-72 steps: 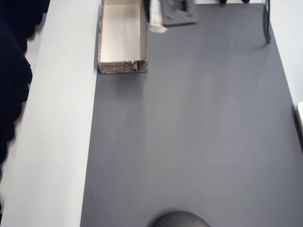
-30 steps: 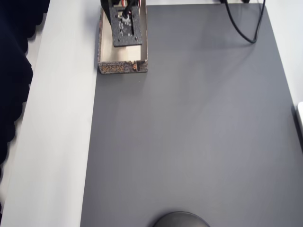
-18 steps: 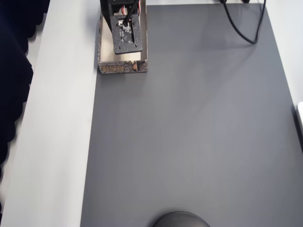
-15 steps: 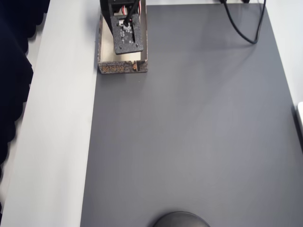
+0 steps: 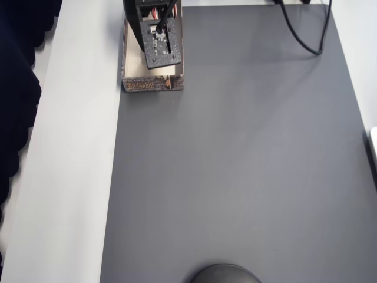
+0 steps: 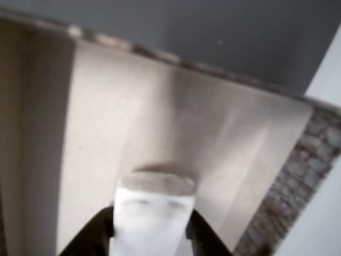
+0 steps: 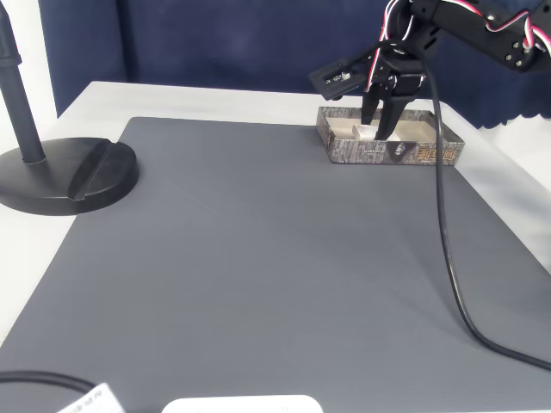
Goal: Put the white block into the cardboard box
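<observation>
The cardboard box (image 5: 152, 84) stands at the top left of the grey mat in the overhead view; its walls carry a brownish pattern and its floor (image 6: 160, 122) is cream. My gripper (image 7: 379, 129) reaches down into the box (image 7: 430, 153) near one short end. It is shut on the white block (image 6: 154, 213), which lies flat between the two dark fingers (image 6: 93, 237) just above the box floor. Whether the block (image 7: 368, 132) touches the floor I cannot tell. From overhead the arm (image 5: 159, 41) hides the block.
A black stand with a round base (image 7: 69, 172) sits at the mat's left in the fixed view. The arm's black cable (image 7: 448, 258) trails across the right side of the mat. A white table strip (image 5: 76, 147) borders the mat beside the box.
The arm swung from beside the box to over it, then crept along the box toward its patterned short wall, carrying the white block.
</observation>
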Robot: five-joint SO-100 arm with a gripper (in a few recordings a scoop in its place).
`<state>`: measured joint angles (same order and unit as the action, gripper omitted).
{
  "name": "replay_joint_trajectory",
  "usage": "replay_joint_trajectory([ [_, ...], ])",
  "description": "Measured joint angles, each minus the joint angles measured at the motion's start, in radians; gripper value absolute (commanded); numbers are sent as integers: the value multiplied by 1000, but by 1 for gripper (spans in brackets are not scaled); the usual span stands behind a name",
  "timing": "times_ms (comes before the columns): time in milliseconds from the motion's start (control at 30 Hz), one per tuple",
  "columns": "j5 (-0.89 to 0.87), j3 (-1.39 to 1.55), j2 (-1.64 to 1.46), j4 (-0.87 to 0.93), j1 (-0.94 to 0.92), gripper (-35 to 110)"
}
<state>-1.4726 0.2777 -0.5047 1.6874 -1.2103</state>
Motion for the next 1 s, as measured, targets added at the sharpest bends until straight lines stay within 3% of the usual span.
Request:
replay_joint_trajectory([
  [533, -25, -31, -29, 0, 2, 28],
  [800, -34, 87, -225, 2, 29, 17],
  [1000, 54, 275, -422, 2, 55, 9],
])
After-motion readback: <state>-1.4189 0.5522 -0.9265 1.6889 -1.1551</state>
